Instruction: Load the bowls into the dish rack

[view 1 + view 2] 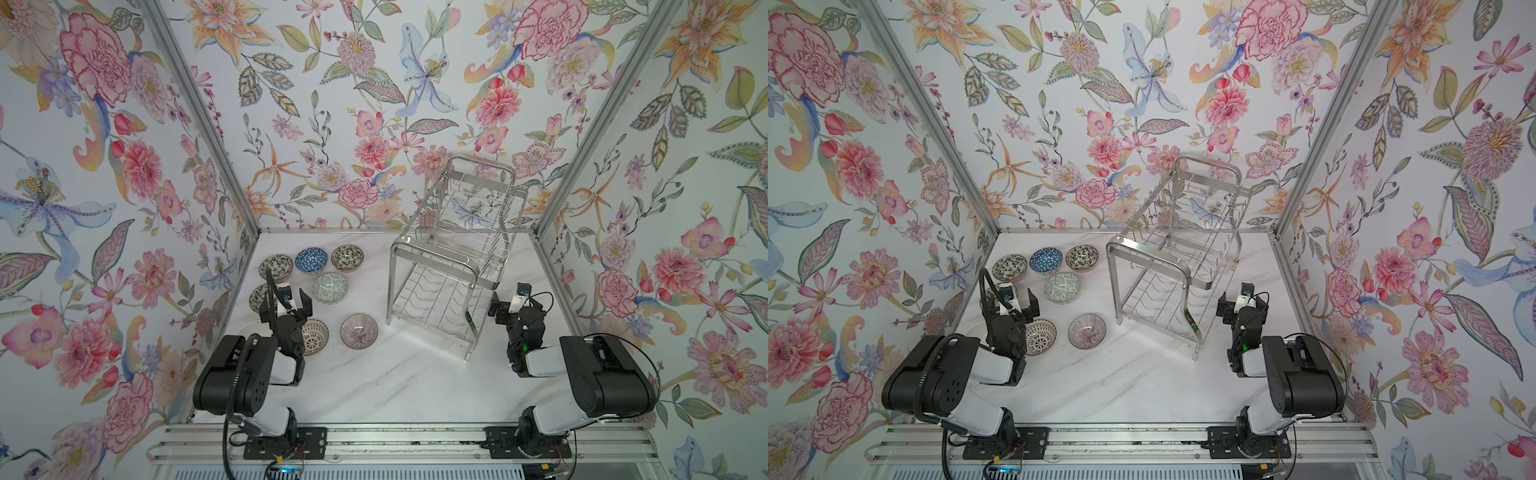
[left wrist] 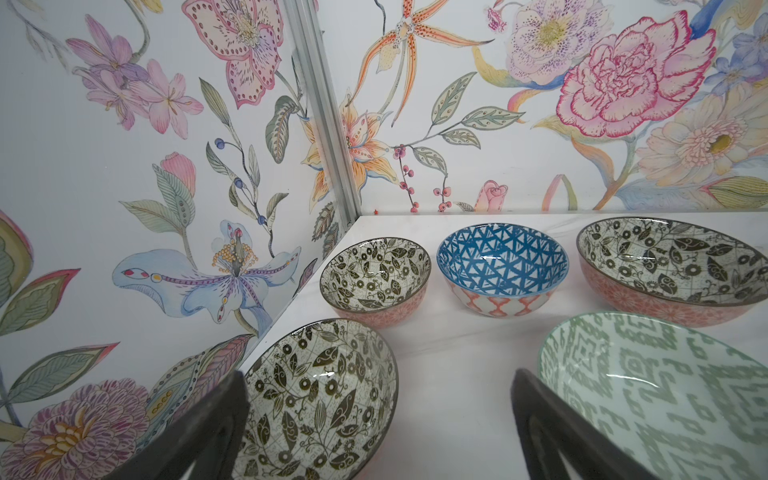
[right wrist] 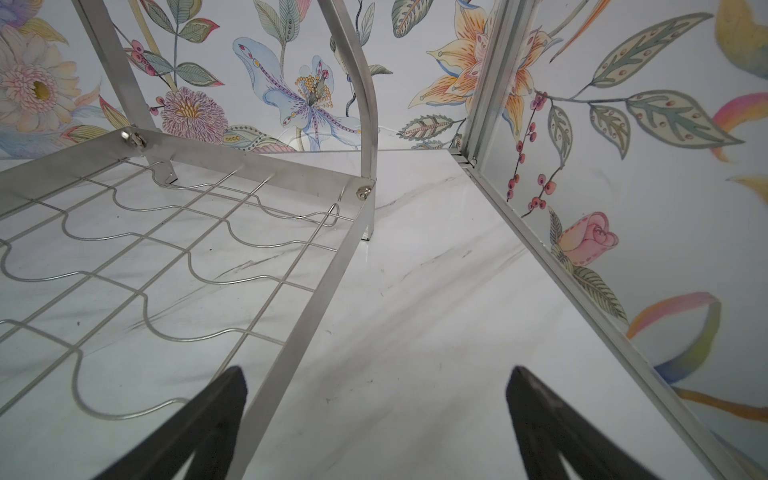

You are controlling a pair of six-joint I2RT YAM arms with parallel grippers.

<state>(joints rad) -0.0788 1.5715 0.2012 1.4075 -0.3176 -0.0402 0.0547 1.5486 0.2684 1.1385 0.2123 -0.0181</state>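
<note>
Nearest the lens runs an aluminium rail carrying both arm bases; beyond it a white marble table reaches back to floral walls. Eight bowls can be counted, all upright on the table's left half, apart from the dish rack. Along the back sit a black-and-white bowl, a blue bowl and a second black-and-white one. The green bowl lies just in front of them and a leaf-patterned bowl sits by the left wall. Nearer the rail are a plain white bowl and a spoke-patterned bowl, both partly hidden by the arm, and a purple bowl. The left gripper hovers over the gap between the leaf-patterned and green bowls, its claw spread wide and holding nothing. The left wrist view shows one finger in front of the leaf-patterned bowl's edge and the other before the green one. The dish rack stands right of centre, set at an angle to the table edges. The right gripper sits low just beside the rack's lower tier, claw likewise wide apart and empty. In the right wrist view one finger overlaps the tier's flat-bar frame and the other lies over bare marble; whether metal is touched cannot be told.
</note>
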